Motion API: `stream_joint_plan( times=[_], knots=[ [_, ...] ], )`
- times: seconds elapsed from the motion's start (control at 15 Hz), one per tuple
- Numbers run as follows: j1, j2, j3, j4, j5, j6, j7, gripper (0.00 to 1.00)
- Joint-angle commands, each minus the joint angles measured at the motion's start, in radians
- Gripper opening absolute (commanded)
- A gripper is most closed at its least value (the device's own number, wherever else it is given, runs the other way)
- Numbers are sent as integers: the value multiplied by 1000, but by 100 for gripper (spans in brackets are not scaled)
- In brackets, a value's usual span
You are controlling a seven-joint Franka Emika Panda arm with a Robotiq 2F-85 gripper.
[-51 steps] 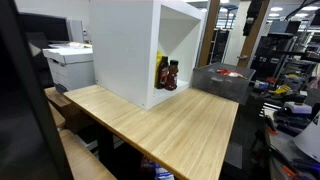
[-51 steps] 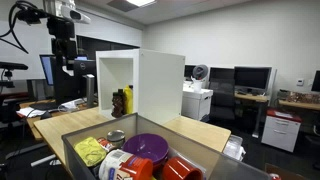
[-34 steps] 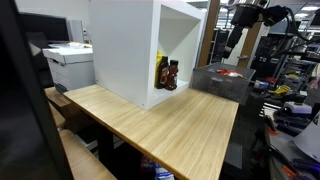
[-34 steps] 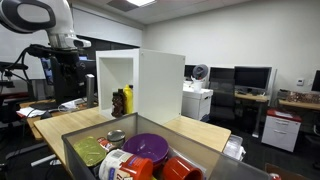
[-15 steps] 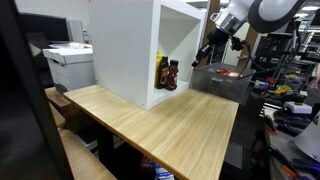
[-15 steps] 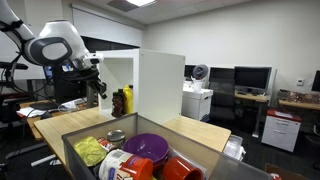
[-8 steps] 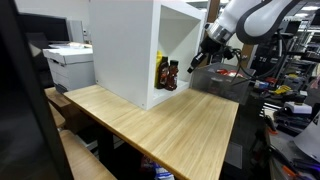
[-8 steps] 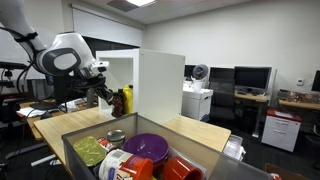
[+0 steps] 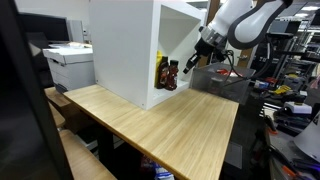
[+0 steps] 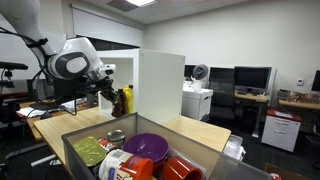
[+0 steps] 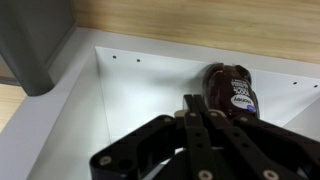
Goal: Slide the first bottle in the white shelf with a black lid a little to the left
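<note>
Entry: first bottle (image 9: 172,76). Small, dark reddish-brown, with a reddish label carrying pale print, legible as print only in the wrist view (image 11: 232,88). Stood upright on the floor of the white shelf (image 9: 130,50), close to the open front and just beside another dark bottle, with a yellow-labelled bottle (image 9: 161,70) beyond it. Far smaller than the shelf, a plain white cube of thick flat panels set on a wooden table (image 9: 170,125).

Gripper (image 9: 188,67): at the shelf opening, close to the first bottle. In the wrist view fingers (image 11: 188,112) pressed together, nothing clamped between them, tips just beside the bottle's side; contact not determinable.

Hidden or unclear:
- Black lid (image 9: 172,63) barely separable from the dark body in an exterior view; not distinguishable in the wrist view.
- The bottles merged into one dark and yellow patch in an exterior view (image 10: 122,100), partly covered by the gripper (image 10: 106,95).
- Upper part of the first bottle cut off by the fingers in the wrist view.
- Yellow-labelled bottle out of the wrist view.
</note>
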Motion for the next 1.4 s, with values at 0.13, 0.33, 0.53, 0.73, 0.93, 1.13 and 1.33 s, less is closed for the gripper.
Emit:
stream_joint_plan(
  times=[0.13,0.33,0.53,0.73,0.93,1.13,1.33],
  knots=[
    [-3,58,-1,25,-9,76,54,2],
    [7,108,-10,33,-6,137,62,2],
    [39,131,-27,38,56,167,22,2],
    [54,174,-28,53,74,205,28,2],
    [62,206,-26,64,81,228,30,2],
    [65,225,-26,67,86,237,32,2],
    [68,240,-16,67,95,248,40,2]
  ],
)
